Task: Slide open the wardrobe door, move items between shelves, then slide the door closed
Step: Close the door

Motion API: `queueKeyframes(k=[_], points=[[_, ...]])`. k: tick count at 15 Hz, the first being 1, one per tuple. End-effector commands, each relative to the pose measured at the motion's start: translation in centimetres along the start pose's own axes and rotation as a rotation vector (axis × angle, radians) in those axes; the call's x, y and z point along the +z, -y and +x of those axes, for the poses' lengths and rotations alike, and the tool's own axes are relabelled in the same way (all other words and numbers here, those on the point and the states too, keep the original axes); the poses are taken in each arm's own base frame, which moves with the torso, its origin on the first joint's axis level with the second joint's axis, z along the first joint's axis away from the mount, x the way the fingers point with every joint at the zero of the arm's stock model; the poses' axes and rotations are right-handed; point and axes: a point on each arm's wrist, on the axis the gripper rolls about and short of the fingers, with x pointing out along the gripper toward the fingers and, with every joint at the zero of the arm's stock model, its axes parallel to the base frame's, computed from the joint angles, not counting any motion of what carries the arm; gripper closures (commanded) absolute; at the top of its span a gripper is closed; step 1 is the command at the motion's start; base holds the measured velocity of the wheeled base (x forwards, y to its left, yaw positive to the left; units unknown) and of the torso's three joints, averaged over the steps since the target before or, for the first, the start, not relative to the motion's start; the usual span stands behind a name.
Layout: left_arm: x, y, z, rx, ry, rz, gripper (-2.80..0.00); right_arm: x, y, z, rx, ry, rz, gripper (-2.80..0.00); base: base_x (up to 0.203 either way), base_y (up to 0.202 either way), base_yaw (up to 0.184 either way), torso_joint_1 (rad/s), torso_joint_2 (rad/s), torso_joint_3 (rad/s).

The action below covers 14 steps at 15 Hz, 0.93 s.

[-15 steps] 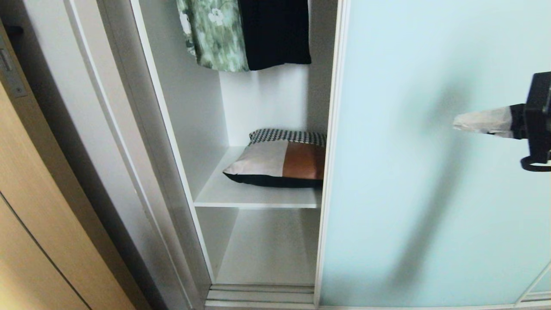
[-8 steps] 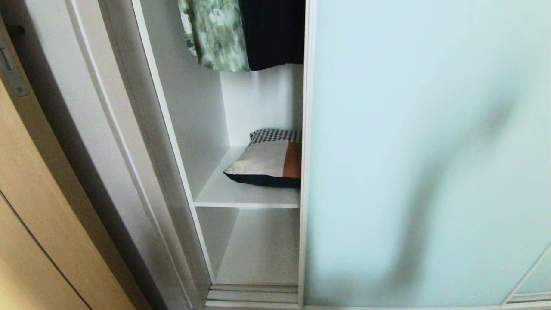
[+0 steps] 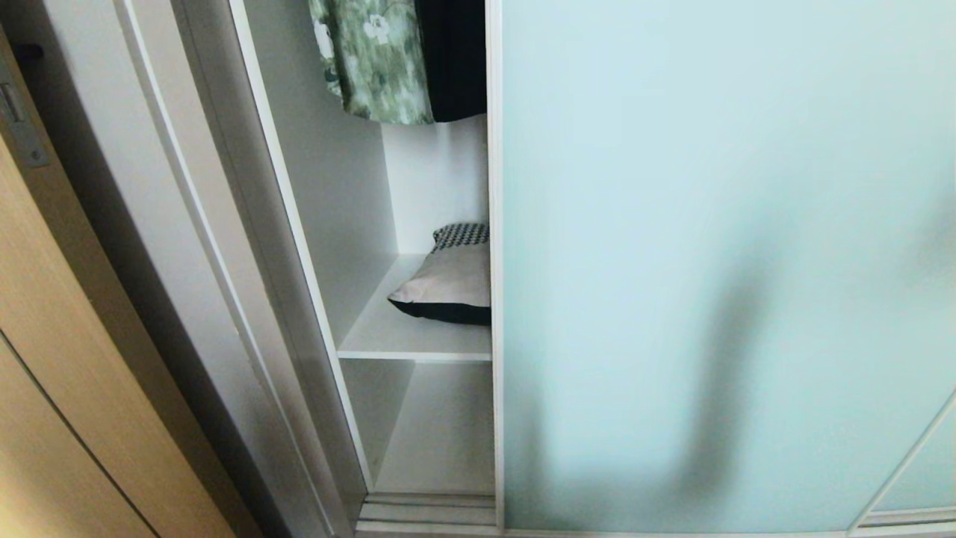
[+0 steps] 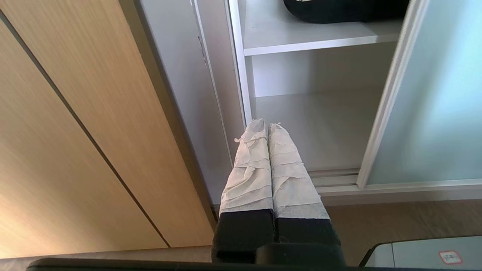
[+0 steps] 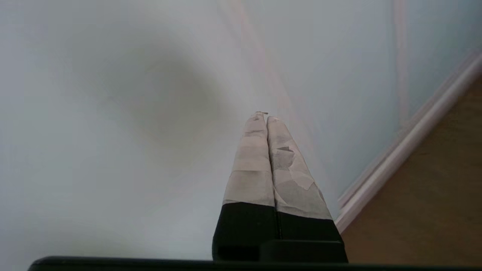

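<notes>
The frosted pale aqua sliding wardrobe door (image 3: pixel 709 246) covers most of the opening, its white edge standing about mid-picture in the head view. Left of that edge a narrow gap shows two white shelves (image 3: pixel 414 344). On the upper one lies a cushion, beige over black with a houndstooth piece behind, half hidden by the door. My right gripper (image 5: pixel 265 117) is shut and empty, pointing at the glass of the door (image 5: pixel 113 113); it is outside the head view. My left gripper (image 4: pixel 266 123) is shut and empty, low before the lower shelf (image 4: pixel 320 124).
A green floral garment (image 3: pixel 370 60) and a black one (image 3: pixel 455 60) hang above the shelves. The wardrobe's white side frame (image 3: pixel 246 284) and a tan wooden door (image 3: pixel 52 388) stand on the left. Brown floor (image 5: pixel 433 195) lies below the door's bottom rail (image 5: pixel 406 139).
The sliding door has travelled left, narrowing the gap and covering the rust-orange part of the item. My right gripper has left the head view.
</notes>
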Motion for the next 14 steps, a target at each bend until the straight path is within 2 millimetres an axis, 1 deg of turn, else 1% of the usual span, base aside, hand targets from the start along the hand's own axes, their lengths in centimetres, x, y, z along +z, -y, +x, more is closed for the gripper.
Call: queueKeyframes(k=[1, 4, 6, 7, 9, 10, 11, 12, 14], points=[[0.0, 0.0, 0.0, -0.001, -0.001, 0.001, 0.00, 0.4, 4.4, 5.0, -0.087, -0.041, 0.046, 0.00, 0.000, 0.000, 0.000, 0.000, 0.00, 0.000], [0.0, 0.0, 0.0, -0.001, -0.001, 0.001, 0.00, 2.0, 7.2, 10.1, -0.092, -0.035, 0.049, 0.00, 0.000, 0.000, 0.000, 0.000, 0.00, 0.000], [0.0, 0.0, 0.0, -0.001, -0.001, 0.001, 0.00, 3.3, 7.8, 13.1, -0.071, -0.025, 0.039, 0.00, 0.000, 0.000, 0.000, 0.000, 0.00, 0.000], [0.0, 0.0, 0.0, -0.001, -0.001, 0.001, 0.00, 3.4, 8.0, 14.5, -0.061, -0.038, 0.042, 0.00, 0.000, 0.000, 0.000, 0.000, 0.00, 0.000], [0.0, 0.0, 0.0, -0.001, -0.001, 0.001, 0.00, 3.2, 7.5, 17.0, -0.023, -0.092, 0.053, 0.00, 0.000, 0.000, 0.000, 0.000, 0.00, 0.000], [0.0, 0.0, 0.0, -0.001, -0.001, 0.001, 0.00, 2.8, 7.1, 18.2, 0.008, -0.141, 0.071, 0.00, 0.000, 0.000, 0.000, 0.000, 0.00, 0.000], [0.0, 0.0, 0.0, -0.001, -0.001, 0.001, 0.00, 1.9, 6.7, 19.2, 0.064, -0.203, 0.098, 0.00, 0.000, 0.000, 0.000, 0.000, 0.00, 0.000], [0.0, 0.0, 0.0, -0.001, -0.001, 0.001, 0.00, 0.9, 6.0, 19.8, 0.128, -0.267, 0.126, 0.00, 0.000, 0.000, 0.000, 0.000, 0.00, 0.000], [0.0, 0.0, 0.0, -0.001, -0.001, 0.001, 0.00, -0.2, 5.6, 20.9, 0.164, -0.309, 0.183, 0.00, 0.000, 0.000, 0.000, 0.000, 0.00, 0.000]])
